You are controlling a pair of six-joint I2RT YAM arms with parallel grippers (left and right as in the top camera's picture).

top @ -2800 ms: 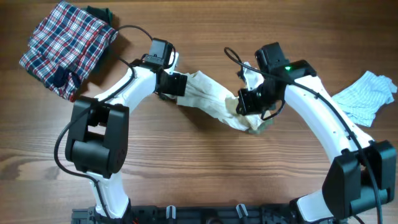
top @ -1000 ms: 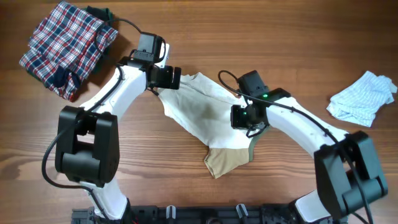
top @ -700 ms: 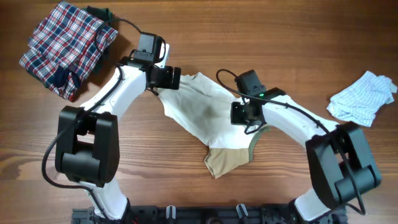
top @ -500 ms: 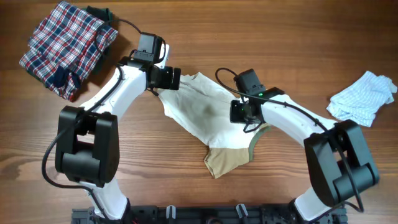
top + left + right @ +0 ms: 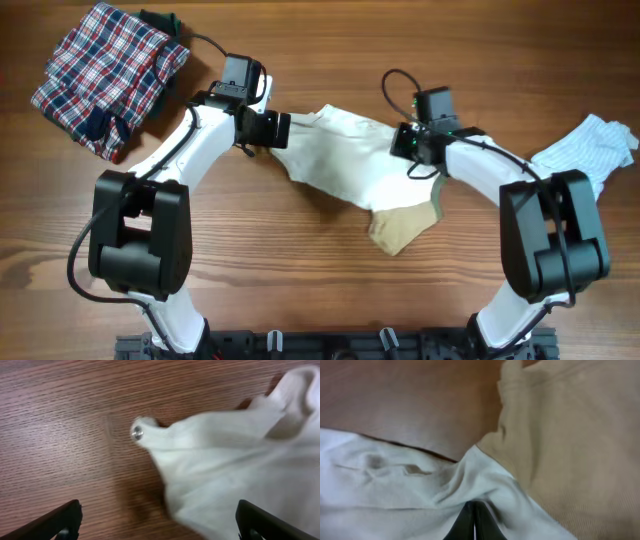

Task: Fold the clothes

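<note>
Cream-white soft top (image 5: 335, 165) with a tan-beige sleeve part (image 5: 403, 228) lies loosely spread mid-table on the brown wooden table (image 5: 250, 290), between the 2 arms. Right gripper (image 5: 472, 519) has its jaws pressed together, pinching a fold of the cream fabric, while left gripper (image 5: 281, 130) is spread wide at the top's left corner, holding nothing. Pale blue striped garment (image 5: 590, 150) sits crumpled at far right, and a red-blue plaid cloth (image 5: 105, 75) is at top left.
</note>
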